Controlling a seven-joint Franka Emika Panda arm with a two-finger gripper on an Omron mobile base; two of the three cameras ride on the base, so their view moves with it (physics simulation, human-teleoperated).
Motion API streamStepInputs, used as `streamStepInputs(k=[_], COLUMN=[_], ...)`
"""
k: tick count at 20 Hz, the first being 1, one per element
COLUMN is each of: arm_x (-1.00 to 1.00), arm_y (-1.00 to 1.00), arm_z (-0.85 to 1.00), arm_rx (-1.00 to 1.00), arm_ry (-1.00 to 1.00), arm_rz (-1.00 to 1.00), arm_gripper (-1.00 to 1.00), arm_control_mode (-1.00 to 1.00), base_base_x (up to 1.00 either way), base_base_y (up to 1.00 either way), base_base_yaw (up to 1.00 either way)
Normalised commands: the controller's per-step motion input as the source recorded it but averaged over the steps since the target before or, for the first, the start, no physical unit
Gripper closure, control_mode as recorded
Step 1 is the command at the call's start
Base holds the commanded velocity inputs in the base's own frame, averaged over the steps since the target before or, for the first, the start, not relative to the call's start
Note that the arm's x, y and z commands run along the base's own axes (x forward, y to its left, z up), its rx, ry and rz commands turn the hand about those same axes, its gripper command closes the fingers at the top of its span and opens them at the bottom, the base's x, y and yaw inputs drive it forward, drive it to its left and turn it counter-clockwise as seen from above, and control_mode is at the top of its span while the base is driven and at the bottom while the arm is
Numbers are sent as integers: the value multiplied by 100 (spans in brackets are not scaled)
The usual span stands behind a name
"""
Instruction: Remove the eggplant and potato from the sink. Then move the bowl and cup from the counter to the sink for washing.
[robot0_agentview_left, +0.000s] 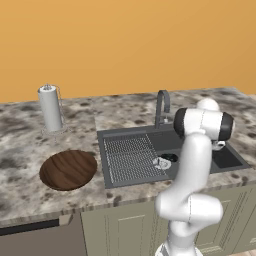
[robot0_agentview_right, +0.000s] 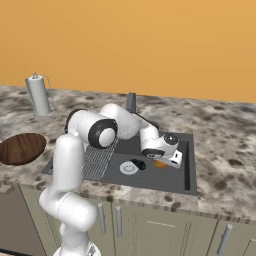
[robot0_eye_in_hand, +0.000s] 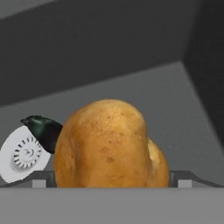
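My gripper (robot0_agentview_right: 162, 160) is down inside the sink (robot0_agentview_right: 150, 178), at its right part. In the hand view its fingertips press both sides of the orange-tan potato (robot0_eye_in_hand: 109, 144), which bulges up between them. From the right base view the potato (robot0_agentview_right: 160, 163) peeks out just under the hand. The near-black eggplant (robot0_agentview_right: 140, 164) lies a little to its left beside the round silver drain (robot0_agentview_right: 128, 168); in the hand view the eggplant (robot0_eye_in_hand: 43, 130) pokes out behind the potato. The brown wooden bowl (robot0_agentview_left: 68, 169) rests on the counter (robot0_agentview_left: 25, 150) left of the sink. The cup is out of view.
A curved grey faucet (robot0_agentview_left: 162, 106) stands behind the basin, whose left half is a ribbed grid (robot0_agentview_left: 129, 156). A paper towel roll (robot0_agentview_left: 50, 107) stands upright at the back left. Bare counter (robot0_agentview_right: 225, 135) stretches to the right of the sink. My arm arches over the basin.
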Motion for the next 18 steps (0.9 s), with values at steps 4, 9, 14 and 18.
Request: streamStepInputs(k=[4, 9, 14, 18], arm_x=[-28, -20, -18, -19], arm_y=[-7, -3, -5, -9], arm_z=[55, 56, 59, 58], arm_rx=[-6, -14, -18, -13], arm_ry=[0, 0, -2, 0], arm_rz=[0, 0, 0, 0], arm_gripper=[100, 100, 100, 100], arm_control_mode=[-100, -100, -100, -100], base_base_x=[0, 0, 0, 0], base_base_y=[0, 0, 0, 0], base_base_yaw=[0, 0, 0, 0])
